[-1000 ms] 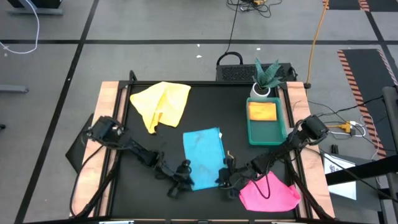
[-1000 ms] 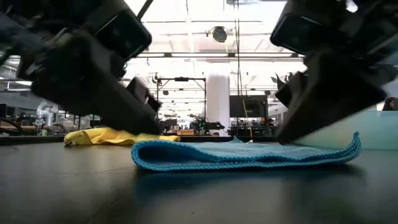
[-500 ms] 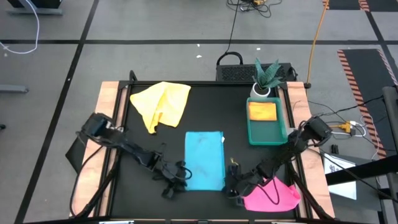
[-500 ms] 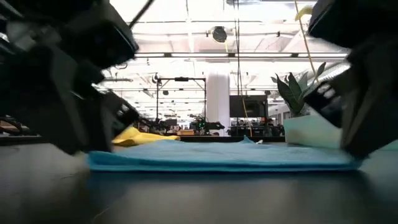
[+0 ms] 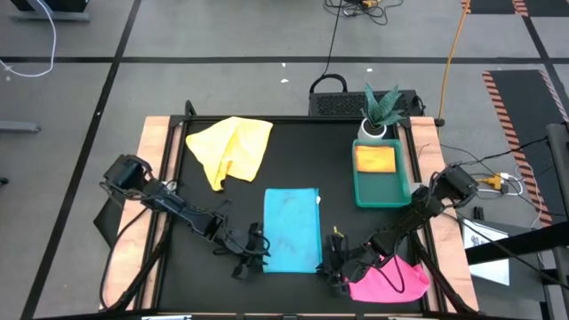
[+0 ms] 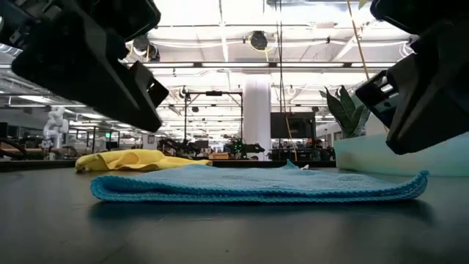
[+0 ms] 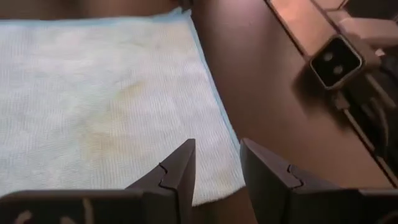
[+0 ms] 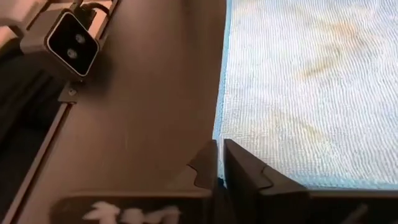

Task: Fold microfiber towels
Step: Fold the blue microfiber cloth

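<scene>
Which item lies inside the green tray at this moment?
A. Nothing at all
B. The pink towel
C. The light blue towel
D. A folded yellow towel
D: in the high view a folded yellow towel sits inside the green tray, while the light blue towel lies flat at the table's middle and the pink towel lies near the front right corner.
</scene>
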You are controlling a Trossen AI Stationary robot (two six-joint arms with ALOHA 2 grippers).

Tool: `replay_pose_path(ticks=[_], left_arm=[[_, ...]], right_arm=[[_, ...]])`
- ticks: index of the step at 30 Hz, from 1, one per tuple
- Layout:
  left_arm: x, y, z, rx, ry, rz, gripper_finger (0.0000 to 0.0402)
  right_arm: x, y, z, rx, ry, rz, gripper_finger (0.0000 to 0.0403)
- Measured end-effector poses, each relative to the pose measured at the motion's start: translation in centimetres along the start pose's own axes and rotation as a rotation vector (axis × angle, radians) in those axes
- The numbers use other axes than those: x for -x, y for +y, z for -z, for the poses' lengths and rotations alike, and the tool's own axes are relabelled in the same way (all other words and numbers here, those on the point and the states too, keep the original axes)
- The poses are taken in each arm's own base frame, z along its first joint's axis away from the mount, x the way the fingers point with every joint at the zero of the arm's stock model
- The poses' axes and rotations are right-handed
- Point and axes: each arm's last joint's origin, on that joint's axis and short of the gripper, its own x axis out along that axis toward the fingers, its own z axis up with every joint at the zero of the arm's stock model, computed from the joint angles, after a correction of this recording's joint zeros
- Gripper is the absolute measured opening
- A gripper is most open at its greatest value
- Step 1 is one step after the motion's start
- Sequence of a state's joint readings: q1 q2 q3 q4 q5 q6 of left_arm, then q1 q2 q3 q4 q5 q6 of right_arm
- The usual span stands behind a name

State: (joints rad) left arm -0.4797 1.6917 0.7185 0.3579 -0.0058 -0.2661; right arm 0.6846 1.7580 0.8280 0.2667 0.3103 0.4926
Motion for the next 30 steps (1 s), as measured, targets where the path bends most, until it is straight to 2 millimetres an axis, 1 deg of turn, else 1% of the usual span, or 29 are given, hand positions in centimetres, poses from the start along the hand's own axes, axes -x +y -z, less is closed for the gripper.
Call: replay_pose_path(ticks=[7, 10, 12, 15, 17, 22, 23, 24, 30], left_arm=[[0.0, 0.0, -0.1, -0.002, -0.011, 0.0, 0.0127], [0.0, 0.0, -0.1, -0.004, -0.012, -0.001, 0.0127], [0.0, 0.0, -0.1, -0.003, -0.012, -0.001, 0.0127], [0.0, 0.0, -0.1, -0.004, -0.013, -0.001, 0.0127], [0.0, 0.0, -0.1, -0.005, -0.013, -0.001, 0.0127], [0.0, 0.0, -0.1, -0.005, -0.013, -0.001, 0.0127], [0.0, 0.0, -0.1, -0.005, -0.013, -0.001, 0.0127], [0.0, 0.0, -0.1, -0.005, -0.013, -0.001, 0.0127], [0.0, 0.0, -0.1, -0.005, -0.014, -0.001, 0.0127]], right_arm=[[-0.1, 0.0, 0.2, 0.103, 0.025, -0.018, 0.0088], [-0.4, -0.1, 0.6, 0.172, 0.039, -0.012, 0.0101], [-0.7, -0.2, 0.8, 0.198, 0.049, -0.005, 0.0103], [-1.2, -0.5, 1.1, 0.216, 0.063, 0.01, 0.0095], [-1.3, -0.7, 1.1, 0.218, 0.064, 0.017, 0.0081], [-1.2, -0.7, 1.0, 0.227, 0.052, 0.036, 0.0017], [-1.2, -0.7, 1.0, 0.229, 0.051, 0.035, 0.0009], [-1.2, -0.7, 0.9, 0.231, 0.046, 0.033, 0.0006], [-0.7, -0.2, 0.3, 0.207, 0.005, 0.009, 0.0021]])
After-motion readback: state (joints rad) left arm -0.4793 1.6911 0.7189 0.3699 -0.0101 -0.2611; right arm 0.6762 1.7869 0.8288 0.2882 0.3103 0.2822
